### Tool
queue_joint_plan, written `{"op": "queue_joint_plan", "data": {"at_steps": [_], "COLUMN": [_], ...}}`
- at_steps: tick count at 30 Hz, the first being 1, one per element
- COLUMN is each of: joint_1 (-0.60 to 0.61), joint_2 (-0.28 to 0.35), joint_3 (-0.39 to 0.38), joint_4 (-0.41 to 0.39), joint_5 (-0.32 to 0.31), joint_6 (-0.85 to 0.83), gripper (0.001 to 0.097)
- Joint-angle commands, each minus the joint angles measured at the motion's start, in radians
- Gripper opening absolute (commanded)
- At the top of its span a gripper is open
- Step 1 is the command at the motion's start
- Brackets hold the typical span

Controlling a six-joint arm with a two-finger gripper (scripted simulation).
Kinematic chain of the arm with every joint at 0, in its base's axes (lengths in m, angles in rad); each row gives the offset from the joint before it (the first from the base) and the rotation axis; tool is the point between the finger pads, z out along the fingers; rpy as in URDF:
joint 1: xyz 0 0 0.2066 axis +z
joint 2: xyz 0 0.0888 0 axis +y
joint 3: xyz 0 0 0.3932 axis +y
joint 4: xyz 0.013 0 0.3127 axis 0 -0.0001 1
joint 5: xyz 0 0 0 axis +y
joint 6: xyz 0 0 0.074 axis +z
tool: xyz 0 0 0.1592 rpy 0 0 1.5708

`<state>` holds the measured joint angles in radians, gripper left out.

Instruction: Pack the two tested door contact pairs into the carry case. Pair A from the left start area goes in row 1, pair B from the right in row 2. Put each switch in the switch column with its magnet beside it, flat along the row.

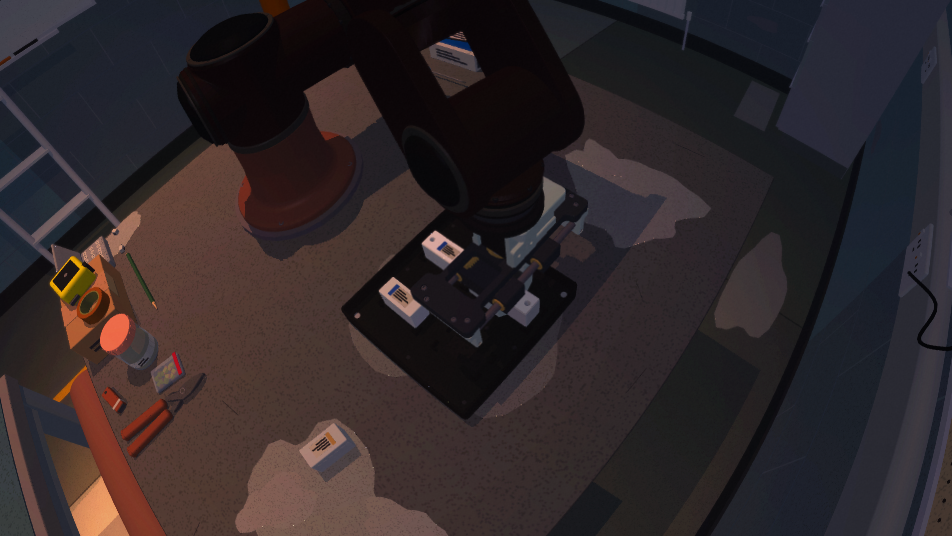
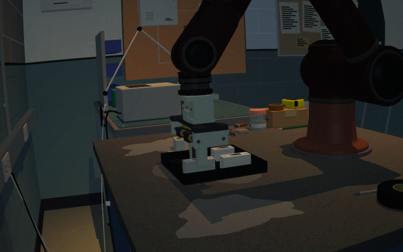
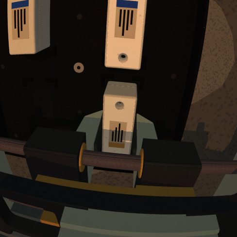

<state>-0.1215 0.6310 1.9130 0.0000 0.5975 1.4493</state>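
Observation:
A small white magnet block (image 3: 119,119) (image 2: 198,164) with an orange stripe is held in my closed gripper (image 3: 116,136) (image 1: 476,313), low on the black carry case (image 1: 460,313) (image 2: 214,166). It lies in line with a blue-striped switch (image 3: 123,34) just beyond it in the same row. A second blue-striped switch (image 3: 26,24) (image 1: 403,301) lies in the neighbouring row. The end of the held block (image 1: 526,307) shows on the far side of my fingers. One orange-striped block (image 1: 326,447) lies alone on the table on a pale patch, away from the case.
A corkboard wall and a grey box (image 2: 147,99) stand behind the table. The robot base (image 1: 296,180) rises near the case. Pliers (image 1: 156,413), a jar (image 1: 126,339), a tape measure (image 1: 70,276) and a cardboard box line one table edge; a black tape roll (image 2: 390,193) lies apart.

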Motion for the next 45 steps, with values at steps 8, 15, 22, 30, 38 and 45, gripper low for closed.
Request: {"op": "queue_joint_plan", "data": {"at_steps": [8, 15, 22, 30, 38, 45], "joint_1": [0.0, 0.0, 0.0, 0.0, 0.0, 0.0], "joint_2": [-0.001, 0.0, 0.0, 0.0, 0.0, 0.0], "joint_3": [-0.001, -0.001, -0.001, -0.001, 0.0, 0.0], "joint_4": [0.0, 0.0, 0.0, 0.0, 0.0, 0.0], "joint_5": [0.0, 0.0, 0.0, 0.0, 0.0, 0.0], "joint_6": [0.0, 0.0, 0.0, 0.0, 0.0, 0.0], "gripper": [0.0023, 0.0133, 0.0273, 0.0403, 0.0403, 0.0403]}}
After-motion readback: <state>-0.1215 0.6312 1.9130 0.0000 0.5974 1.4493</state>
